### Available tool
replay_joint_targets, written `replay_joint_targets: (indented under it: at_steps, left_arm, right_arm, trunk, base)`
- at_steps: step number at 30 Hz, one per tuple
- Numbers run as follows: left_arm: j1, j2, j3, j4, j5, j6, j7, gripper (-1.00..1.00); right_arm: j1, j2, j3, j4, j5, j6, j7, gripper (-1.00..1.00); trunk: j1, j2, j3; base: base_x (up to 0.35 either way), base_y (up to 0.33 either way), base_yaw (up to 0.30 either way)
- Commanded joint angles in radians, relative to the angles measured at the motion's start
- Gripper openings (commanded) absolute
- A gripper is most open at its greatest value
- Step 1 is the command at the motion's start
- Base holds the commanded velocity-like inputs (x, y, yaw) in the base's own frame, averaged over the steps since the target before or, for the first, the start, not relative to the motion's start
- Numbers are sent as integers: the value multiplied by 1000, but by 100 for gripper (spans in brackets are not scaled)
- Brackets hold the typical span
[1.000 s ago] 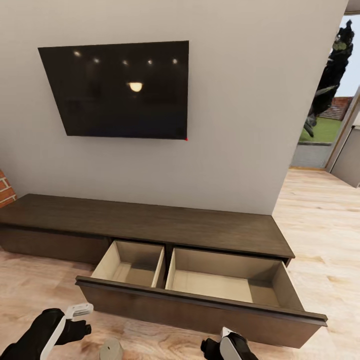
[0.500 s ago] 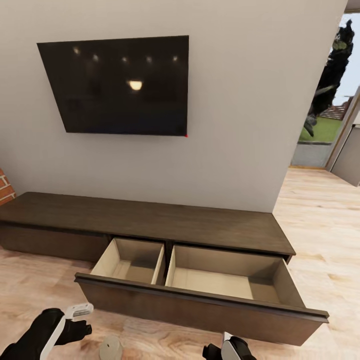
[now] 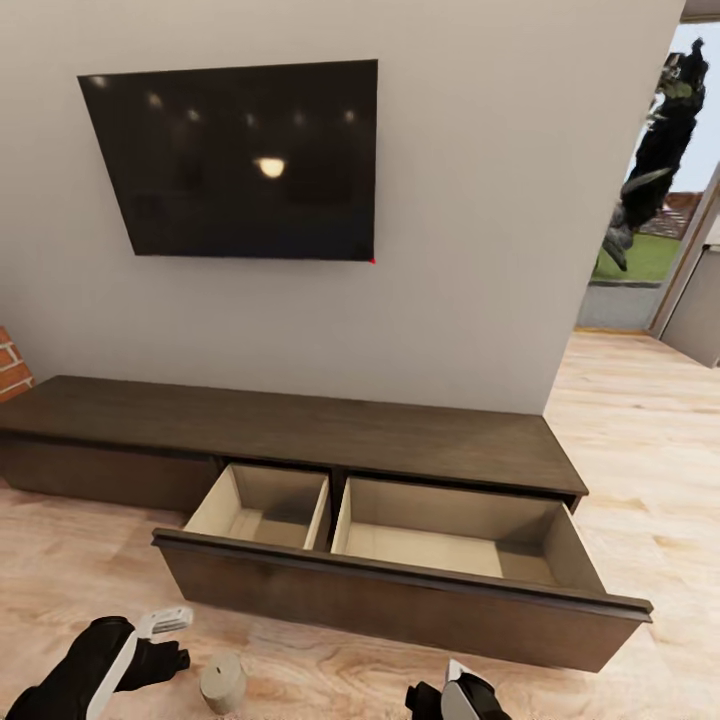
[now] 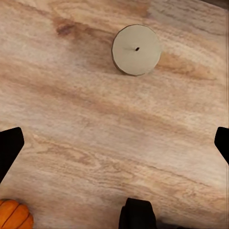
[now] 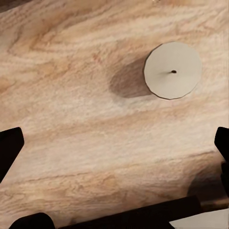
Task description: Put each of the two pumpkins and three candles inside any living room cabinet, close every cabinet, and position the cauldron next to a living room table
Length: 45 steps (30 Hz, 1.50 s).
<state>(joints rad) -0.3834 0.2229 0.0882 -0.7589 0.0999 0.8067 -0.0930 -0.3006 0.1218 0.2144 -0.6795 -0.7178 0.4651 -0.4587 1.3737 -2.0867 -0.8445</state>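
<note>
Low over the floor: both pincers hang above pale wood planks in front of the long cabinet.
Left pincer: released; its black fingertips sit wide apart at the edges of the left wrist view, with nothing between them but floor.
Right pincer: released as well; its dark fingertips are spread to the edges of the right wrist view over bare planks.
Candle by the left arm: a short pale grey-beige cylinder candle stands upright on the floor just beside the left pincer in the head view; from the left wrist it shows as a round flat top with a dark wick dot, apart from the fingers.
Candle under the right arm: a second pale round candle top stands on the planks, casting a shadow, clear of the fingers.
Pumpkin: a bright orange ribbed pumpkin lies on the floor at the edge of the left wrist view, near one fingertip.
Cabinet: a long, low dark brown wood cabinet stands against the grey wall; its wide drawer is pulled out, and the two pale beige compartments hold nothing.
Wall: a black flat screen hangs above the cabinet.
Right side: a doorway looks out on grass and a dark tree.
</note>
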Motion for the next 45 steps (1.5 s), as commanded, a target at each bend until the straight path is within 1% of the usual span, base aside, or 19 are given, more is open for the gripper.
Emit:
replay_joint_targets:
  at_steps: [1, 9, 14, 15, 17, 22, 26, 28, 30, 34, 35, 36, 37, 39, 40, 41, 45]
  left_arm:
    - [0, -2, 0, 0, 0, 0, 0, 100]
    - [0, -5, -1, 0, 0, 3, 1, 100]
    - [0, -5, -1, -3, 0, 4, 0, 100]
    - [0, -5, 0, -9, 0, 5, 0, 100]
    - [0, -4, 1, -20, 1, 12, 0, 100]
    - [0, 0, 4, -50, 1, 55, -1, 100]
    - [0, 0, 4, -70, 3, 76, -2, 100]
    - [0, -2, 4, -83, 4, 109, -2, 100]
    - [0, -3, 4, -93, 4, 123, -2, 100]
    - [0, -5, 4, -112, 4, 135, -1, 100]
    - [0, -4, 4, -116, 4, 137, -1, 100]
    - [0, -6, 4, -120, 4, 139, -2, 100]
    - [-1, -7, 4, -121, 4, 139, -1, 100]
    - [-1, -19, 2, -123, 4, 139, 0, 100]
    - [-1, -36, 2, -124, 2, 140, 1, 100]
    - [0, -39, 2, -124, 2, 140, 1, 100]
    - [-1, -53, 3, -125, 2, 142, 2, 100]
  right_arm:
    - [0, 0, 1, 0, 1, -2, 0, 100]
    - [0, -1, 2, 2, 0, -17, 0, 100]
    - [0, -1, 3, 6, -1, -118, -3, 100]
    - [0, -1, 4, 6, 0, -129, -2, 100]
    - [0, -2, 6, 6, 1, -133, -1, 100]
    - [-1, -2, 5, 6, 10, -130, -5, 100]
    - [-7, -3, 0, 6, 9, -126, -8, 100]
    - [-20, -12, -3, 6, 9, -119, -10, 100]
    - [-30, -24, -3, 7, 8, -98, -12, 100]
    - [-38, -50, -5, 10, 7, -29, -15, 100]
    - [-40, -58, -7, 17, 7, -14, -15, 100]
    - [-47, -73, -9, 26, 7, 1, -14, 100]
    - [-51, -78, -10, 29, 6, 4, -14, 100]
    - [-66, -89, -11, 41, 5, 10, -14, 100]
    - [-83, -94, -12, 67, 5, 12, -14, 100]
    - [-89, -96, -12, 80, 5, 13, -14, 100]
    - [-140, -99, -12, 185, 7, 15, -13, 100]
  trunk:
    - [4, -7, -3]
    - [35, -63, -28]
    - [54, -98, -44]
    - [58, -105, -47]
    - [65, -119, -53]
    - [84, -154, -69]
    - [100, -182, -82]
    - [107, -196, -88]
    - [115, -210, -94]
    - [130, -238, -107]
    - [134, -245, -110]
    - [138, -252, -113]
    - [142, -259, -116]
    - [150, -273, -122]
    - [153, -280, -125]
    - [157, -287, -129]
    - [173, -315, -141]
  base:
    - [-7, 0, 0]
    - [-2, 0, 0]
    - [0, 0, 0]
    - [0, 0, 0]
    - [0, 0, 0]
    - [0, 0, 0]
    - [0, 0, 0]
    - [0, 0, 0]
    - [0, 0, 0]
    - [0, 0, 0]
    - [0, 0, 0]
    - [0, 0, 0]
    - [0, 0, 0]
    - [0, 0, 0]
    - [0, 0, 0]
    - [0, 0, 0]
    - [0, 0, 0]
